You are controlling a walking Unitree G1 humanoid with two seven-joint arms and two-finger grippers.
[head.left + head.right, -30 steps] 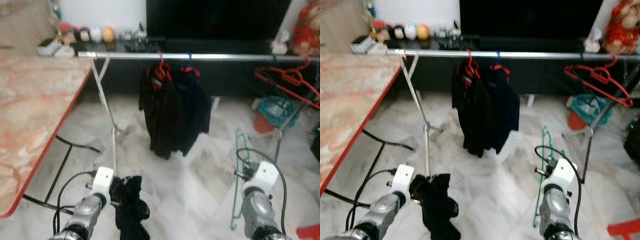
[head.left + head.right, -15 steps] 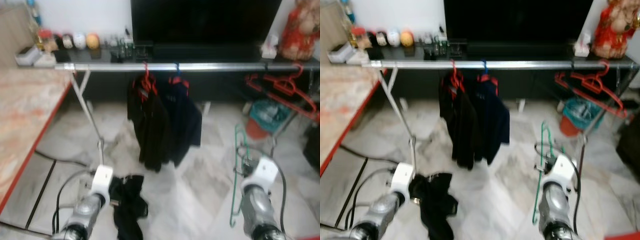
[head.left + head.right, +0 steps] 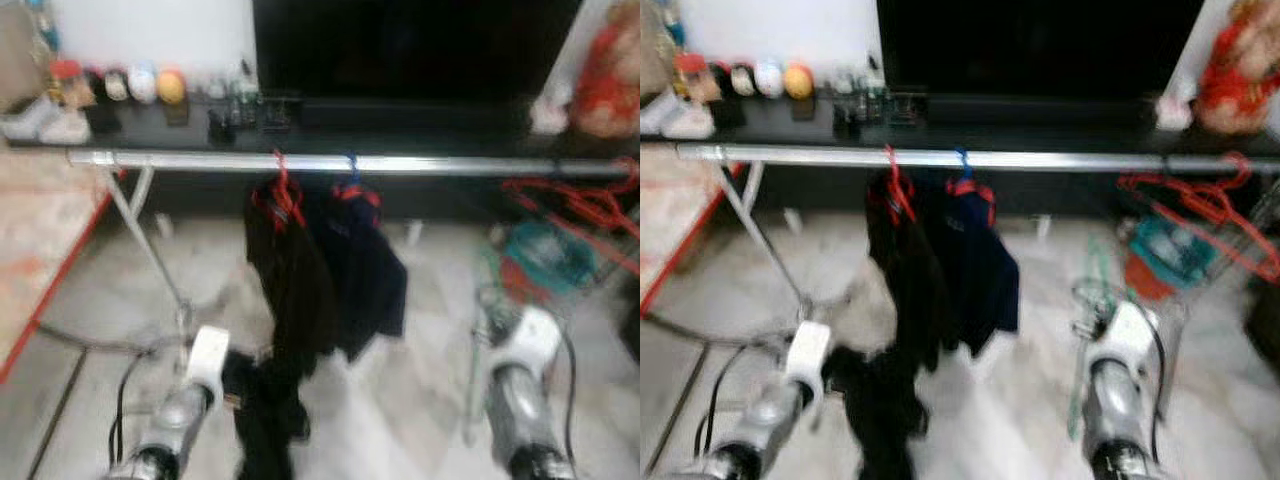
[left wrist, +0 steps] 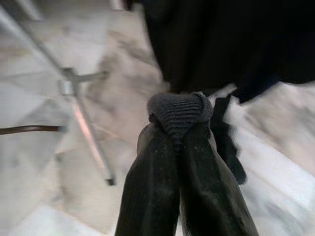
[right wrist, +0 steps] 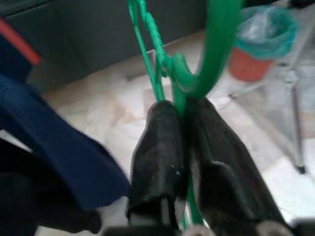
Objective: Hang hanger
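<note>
Rail (image 3: 400, 164) nearer; hanger (image 5: 170, 64) gripped.

1. Your green hanger (image 5: 162, 73) is thin plastic, clamped near its neck between the closed fingers of the right gripper (image 5: 179, 115), with its hook (image 5: 216, 44) curving up past the fingertips.
2. It is on the right of the scene, blurred in the head views, low and nearer to you than the rail (image 3: 330, 163).
3. The silver rail runs left to right across the far scene; a black garment (image 3: 292, 280) and a navy one (image 3: 365, 275) hang near its middle.
</note>
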